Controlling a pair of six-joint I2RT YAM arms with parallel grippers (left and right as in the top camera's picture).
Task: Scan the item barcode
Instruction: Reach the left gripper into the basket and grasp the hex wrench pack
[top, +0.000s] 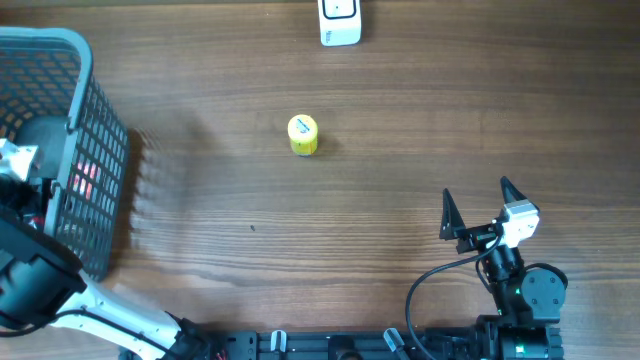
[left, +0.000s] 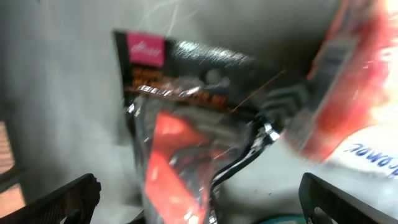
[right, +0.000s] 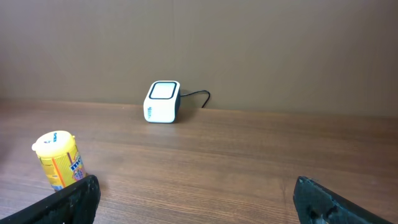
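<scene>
Both my grippers spread wide, empty. Right gripper (top: 478, 192) lower right of overhead; yellow tub (top: 302, 134) upper centre, below white scanner (top: 340, 22). Left gripper (left: 198, 196) inside basket (top: 95, 110), over blurred black packet (left: 186, 124).

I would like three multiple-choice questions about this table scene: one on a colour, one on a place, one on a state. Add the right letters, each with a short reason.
1. What colour is the small tub?
A. blue
B. yellow
C. green

2. Where does the white scanner stand?
A. at the far edge of the table, beyond the tub
B. on top of the tub
C. at the near edge

3. How is the right claw?
A. open, holding nothing
B. shut on the tub
C. shut on the scanner

Answers:
1 B: its lid and body show yellow from overhead.
2 A: it sits at the top of the overhead view, past the tub.
3 A: its fingers stand wide apart over bare wood.
</scene>
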